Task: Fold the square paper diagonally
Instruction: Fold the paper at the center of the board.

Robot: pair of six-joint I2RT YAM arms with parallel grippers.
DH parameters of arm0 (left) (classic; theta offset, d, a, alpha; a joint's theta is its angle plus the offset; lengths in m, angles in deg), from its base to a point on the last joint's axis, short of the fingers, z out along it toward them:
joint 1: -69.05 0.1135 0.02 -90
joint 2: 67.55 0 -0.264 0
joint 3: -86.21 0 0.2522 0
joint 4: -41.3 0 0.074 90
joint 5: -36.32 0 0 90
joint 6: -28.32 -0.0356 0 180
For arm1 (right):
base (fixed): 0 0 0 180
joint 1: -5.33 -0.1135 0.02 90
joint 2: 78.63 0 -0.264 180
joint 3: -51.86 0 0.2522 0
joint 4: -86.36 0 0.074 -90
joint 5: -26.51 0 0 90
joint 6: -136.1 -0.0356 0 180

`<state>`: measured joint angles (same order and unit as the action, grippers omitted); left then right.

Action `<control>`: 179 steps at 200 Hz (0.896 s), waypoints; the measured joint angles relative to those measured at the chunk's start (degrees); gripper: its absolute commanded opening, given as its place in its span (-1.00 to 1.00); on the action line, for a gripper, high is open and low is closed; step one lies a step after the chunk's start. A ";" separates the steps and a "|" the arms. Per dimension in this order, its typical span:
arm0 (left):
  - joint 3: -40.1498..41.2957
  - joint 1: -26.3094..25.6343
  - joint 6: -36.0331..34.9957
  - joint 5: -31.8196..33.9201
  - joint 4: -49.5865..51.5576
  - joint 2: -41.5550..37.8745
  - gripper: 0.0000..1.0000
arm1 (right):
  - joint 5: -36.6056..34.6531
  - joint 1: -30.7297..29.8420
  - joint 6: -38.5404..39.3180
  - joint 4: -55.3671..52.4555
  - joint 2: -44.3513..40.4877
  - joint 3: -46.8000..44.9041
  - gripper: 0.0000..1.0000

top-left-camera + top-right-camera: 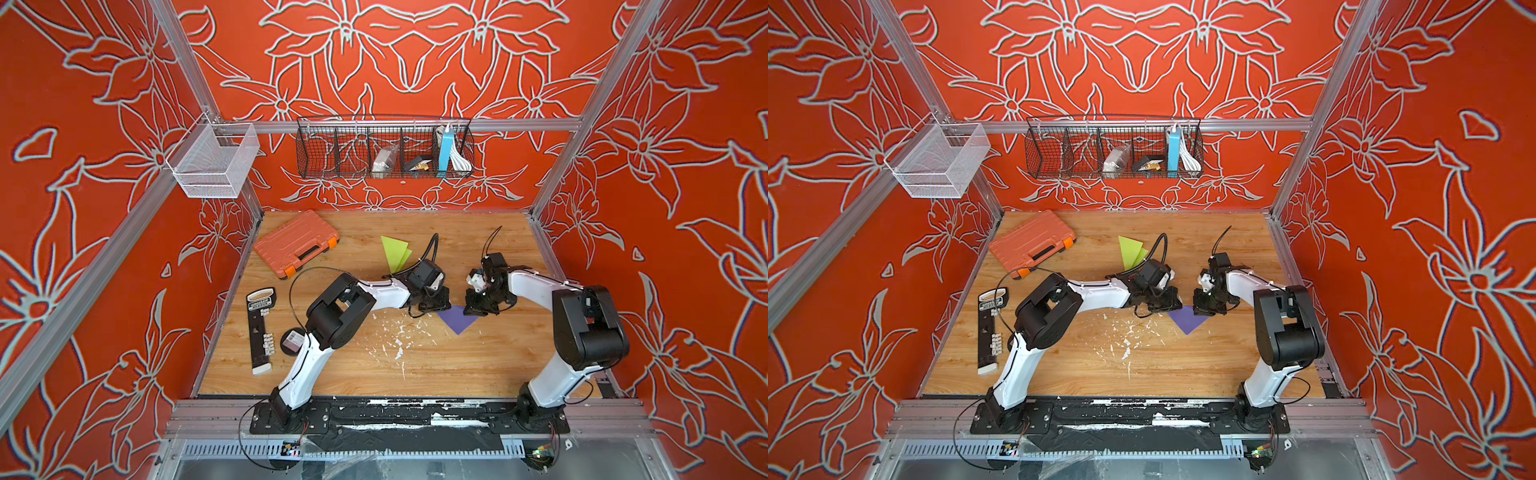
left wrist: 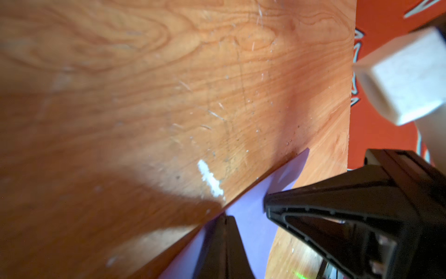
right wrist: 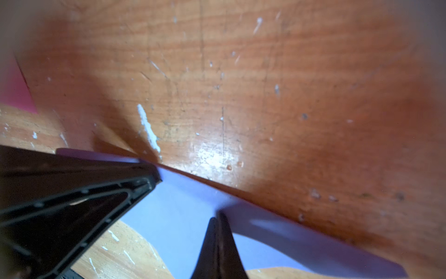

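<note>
left gripper (image 1: 437, 302) clenched empty, tip pressed on the folded edge of the purple paper (image 1: 458, 323), right gripper (image 1: 478, 306) clenched likewise beside it, paper laid as a triangle on the tabletop (image 1: 415, 374), green paper (image 1: 395, 251) well beyond it

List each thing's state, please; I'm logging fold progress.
purple paper: folded into a triangle, lying flat
green paper: folded, lying flat
orange case: closed
left gripper: shut, tip on the purple paper
right gripper: shut, tip on the purple paper
</note>
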<state>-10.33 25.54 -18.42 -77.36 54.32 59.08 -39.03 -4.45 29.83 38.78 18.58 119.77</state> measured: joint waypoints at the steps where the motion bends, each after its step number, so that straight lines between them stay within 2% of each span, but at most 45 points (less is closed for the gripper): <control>1: 0.07 0.04 0.00 0.00 0.00 -0.07 -1.00 | 0.02 0.00 0.00 0.00 0.00 0.00 -1.00; 179: 6.91 4.85 -3.15 -0.13 -0.31 -4.72 -1.00 | 0.04 0.13 -0.13 0.26 0.20 0.00 -1.00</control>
<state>-3.42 30.40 -21.57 -77.49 54.02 54.36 -38.98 -4.32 29.70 39.04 18.77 119.77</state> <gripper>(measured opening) 0.047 0.042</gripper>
